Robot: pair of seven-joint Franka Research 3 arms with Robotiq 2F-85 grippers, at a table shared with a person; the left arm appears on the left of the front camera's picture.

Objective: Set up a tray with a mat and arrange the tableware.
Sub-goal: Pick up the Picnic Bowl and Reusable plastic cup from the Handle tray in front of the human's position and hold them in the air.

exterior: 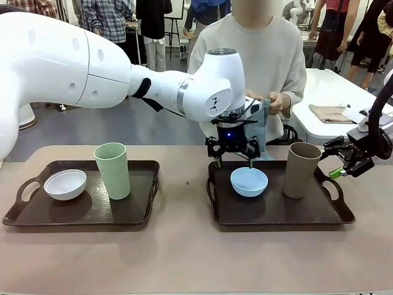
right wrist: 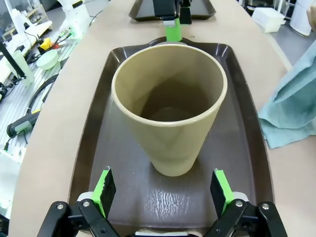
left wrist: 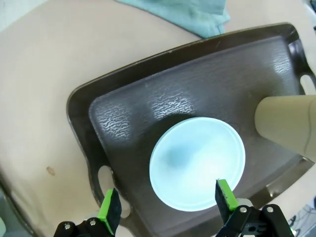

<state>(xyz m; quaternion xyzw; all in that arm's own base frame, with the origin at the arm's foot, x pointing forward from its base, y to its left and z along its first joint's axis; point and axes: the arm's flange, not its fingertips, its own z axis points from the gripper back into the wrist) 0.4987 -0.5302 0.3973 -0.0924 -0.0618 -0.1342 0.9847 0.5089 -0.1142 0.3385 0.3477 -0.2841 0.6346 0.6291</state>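
Observation:
Two dark brown trays lie side by side. The left tray (exterior: 144, 209) carries a white bowl (exterior: 65, 184) and a pale green tumbler (exterior: 113, 170). On the right tray (exterior: 276, 212) sit a light blue bowl (exterior: 249, 181) and a tan tumbler (exterior: 301, 169). My left gripper (exterior: 234, 165) hangs open just above the blue bowl (left wrist: 197, 163), its fingers astride the bowl's near rim (left wrist: 168, 202). My right gripper (exterior: 334, 160) is open beside the tan tumbler (right wrist: 170, 113), which stands upright ahead of its spread fingers (right wrist: 162, 190). The person holds a teal mat (exterior: 265, 120) behind that tray.
The teal mat (left wrist: 182, 15) reaches the table past the right tray's far edge (right wrist: 291, 108). A second white table with a folded beige cloth (exterior: 331, 113) stands at the back right. Bare tabletop lies between the trays and along the front edge.

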